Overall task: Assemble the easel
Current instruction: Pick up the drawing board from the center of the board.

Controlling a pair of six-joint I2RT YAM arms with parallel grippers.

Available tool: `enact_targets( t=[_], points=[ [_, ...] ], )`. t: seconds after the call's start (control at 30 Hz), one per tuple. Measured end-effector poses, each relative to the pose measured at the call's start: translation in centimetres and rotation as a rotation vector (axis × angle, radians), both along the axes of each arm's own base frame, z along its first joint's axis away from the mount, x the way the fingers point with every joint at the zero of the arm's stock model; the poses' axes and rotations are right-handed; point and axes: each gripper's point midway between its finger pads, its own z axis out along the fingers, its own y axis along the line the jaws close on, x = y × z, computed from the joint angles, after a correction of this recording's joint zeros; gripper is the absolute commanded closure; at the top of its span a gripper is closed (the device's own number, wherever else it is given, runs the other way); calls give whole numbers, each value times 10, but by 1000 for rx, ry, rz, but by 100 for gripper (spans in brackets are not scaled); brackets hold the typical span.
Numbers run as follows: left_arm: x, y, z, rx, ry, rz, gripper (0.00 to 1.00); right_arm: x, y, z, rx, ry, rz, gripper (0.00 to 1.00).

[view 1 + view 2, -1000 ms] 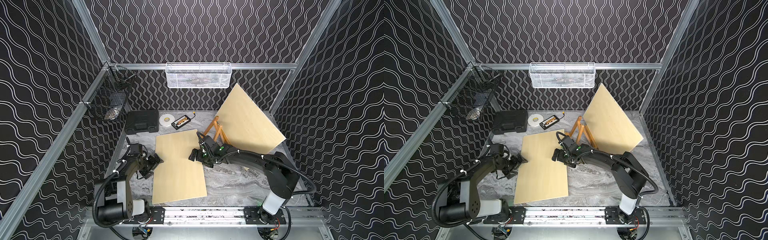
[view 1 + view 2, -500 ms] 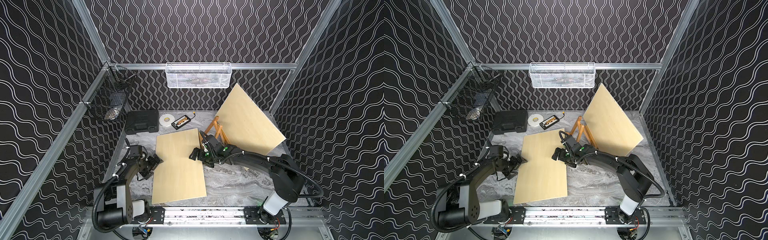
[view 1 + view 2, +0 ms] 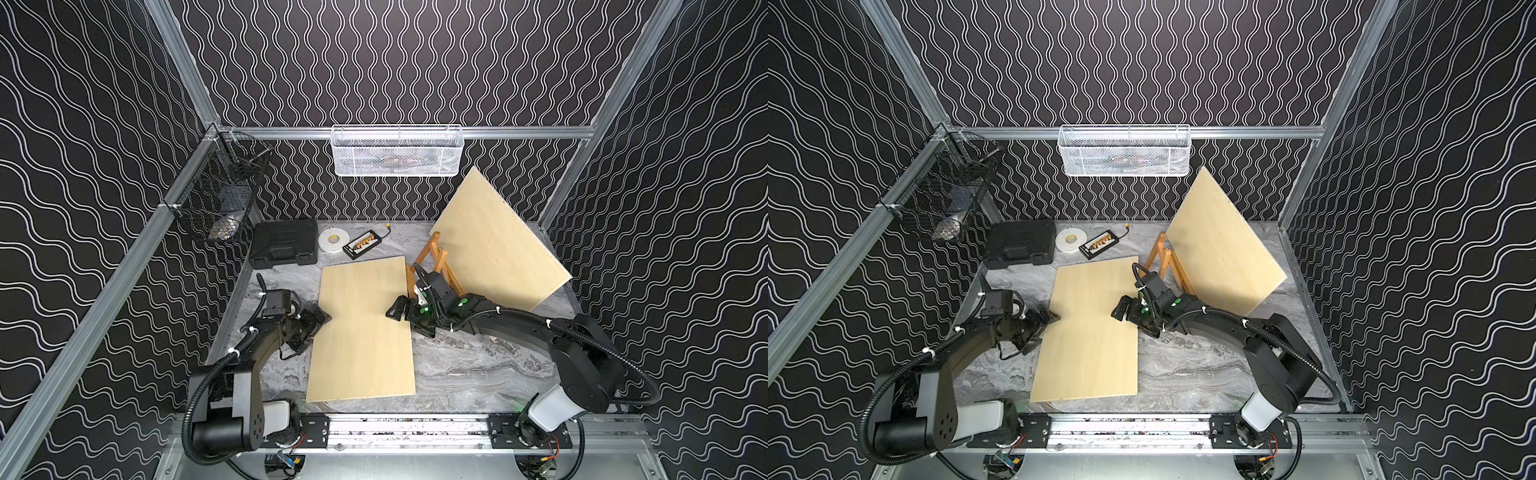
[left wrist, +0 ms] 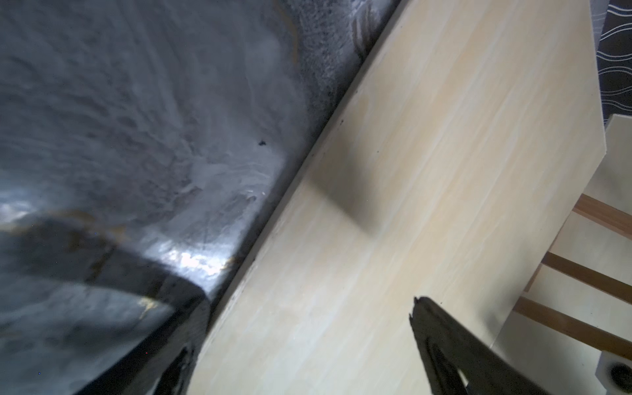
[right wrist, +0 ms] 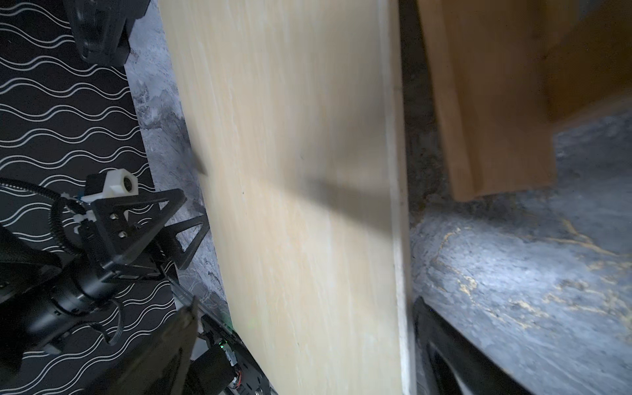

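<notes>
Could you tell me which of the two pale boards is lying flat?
The central board lies flat on the table; the other board leans tilted against the wooden easel frame at the back.

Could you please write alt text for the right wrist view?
A pale wooden board lies flat on the grey marbled table, with the open left hand at its far edge. A brown easel leg sits beside it.

The left arm and right arm stretch low, wrists turned inward. The left end effector and right end effector face each other, jaws spread wide.
</notes>
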Motion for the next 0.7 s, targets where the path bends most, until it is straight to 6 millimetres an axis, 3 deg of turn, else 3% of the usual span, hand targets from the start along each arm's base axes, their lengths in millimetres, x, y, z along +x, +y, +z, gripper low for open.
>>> enact_targets(
  t=[0.33, 0.7],
  points=[
    [2, -6, 0, -27, -11, -5, 2, -4, 1, -11, 23, 45, 16, 0],
    [2, -7, 1, -36, -24, 9, 2, -4, 7, 23, 84, 2, 39, 0]
  ],
)
